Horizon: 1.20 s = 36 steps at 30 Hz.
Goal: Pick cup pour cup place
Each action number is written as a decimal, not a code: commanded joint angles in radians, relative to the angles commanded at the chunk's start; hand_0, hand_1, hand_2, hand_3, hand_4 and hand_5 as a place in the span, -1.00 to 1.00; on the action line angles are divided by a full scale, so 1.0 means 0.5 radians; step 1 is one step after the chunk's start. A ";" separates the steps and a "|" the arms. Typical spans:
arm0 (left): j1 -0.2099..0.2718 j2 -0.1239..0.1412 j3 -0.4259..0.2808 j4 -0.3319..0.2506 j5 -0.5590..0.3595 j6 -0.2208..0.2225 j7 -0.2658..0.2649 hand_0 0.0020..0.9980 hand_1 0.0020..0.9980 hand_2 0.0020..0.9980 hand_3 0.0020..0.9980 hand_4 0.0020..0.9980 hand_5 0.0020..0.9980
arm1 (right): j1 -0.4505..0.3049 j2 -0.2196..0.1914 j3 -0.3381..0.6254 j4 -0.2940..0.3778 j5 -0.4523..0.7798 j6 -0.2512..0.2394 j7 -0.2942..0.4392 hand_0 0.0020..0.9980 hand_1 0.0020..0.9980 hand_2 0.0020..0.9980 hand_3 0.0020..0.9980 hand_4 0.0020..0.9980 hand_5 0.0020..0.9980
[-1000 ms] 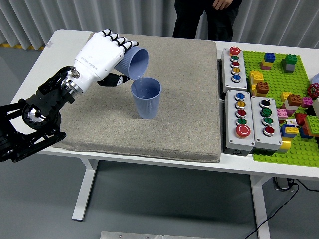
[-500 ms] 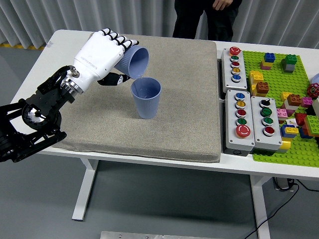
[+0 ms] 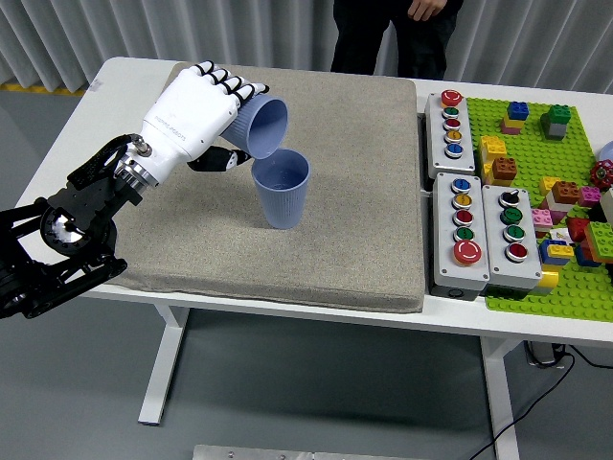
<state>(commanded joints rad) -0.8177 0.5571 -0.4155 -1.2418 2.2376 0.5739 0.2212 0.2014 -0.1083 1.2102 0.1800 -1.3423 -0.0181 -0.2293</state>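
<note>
A: From my remote station, what does the left hand (image 3: 196,110) have hold of?

B: I see its white fingers curled around a blue cup (image 3: 259,126), partly closed on the cup's body. The cup is tipped far over, its open mouth facing right and down.

A: Where does that cup sit relative to the other one?

B: Its lower rim hangs just above the upper left rim of a second blue cup (image 3: 282,188). I cannot tell whether the two rims touch. The second cup stands upright on the grey mat (image 3: 364,192), left of the mat's centre.

A: And the mat itself?

B: It covers the left and middle of the white table (image 3: 115,77). To its right I note three grey button boxes (image 3: 479,235) with coloured buttons, and beyond them a green baseplate (image 3: 575,278) carrying assorted toy bricks.

A: Anything at the far side?

B: A person in dark clothing (image 3: 393,34) stands at the far edge; only the lower torso and one hand near the top border show. The hand touches nothing on the table.
</note>
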 joint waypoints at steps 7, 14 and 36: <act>0.129 -0.035 -0.182 -0.030 -0.419 0.108 -0.099 0.21 0.11 0.08 0.09 0.33 -0.58 | -0.002 0.003 0.000 0.000 -0.005 0.001 -0.002 0.38 0.32 0.15 0.17 -1.00 -1.00; 0.267 -0.079 -0.378 -0.044 -1.008 0.143 -0.301 0.21 0.11 0.08 0.09 0.33 -0.58 | 0.000 0.002 -0.004 0.000 -0.002 0.000 -0.001 0.38 0.32 0.15 0.16 -1.00 -1.00; 0.718 -0.567 -0.824 0.248 -2.380 0.143 -0.716 0.20 0.11 0.08 0.09 0.34 -0.55 | 0.000 0.004 -0.036 0.000 0.019 -0.002 0.000 0.38 0.32 0.15 0.16 -1.00 -1.00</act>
<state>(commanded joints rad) -0.4589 0.2736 -0.8276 -1.1175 1.0476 0.6454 -0.1370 0.2016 -0.1062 1.1924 0.1800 -1.3326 -0.0190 -0.2295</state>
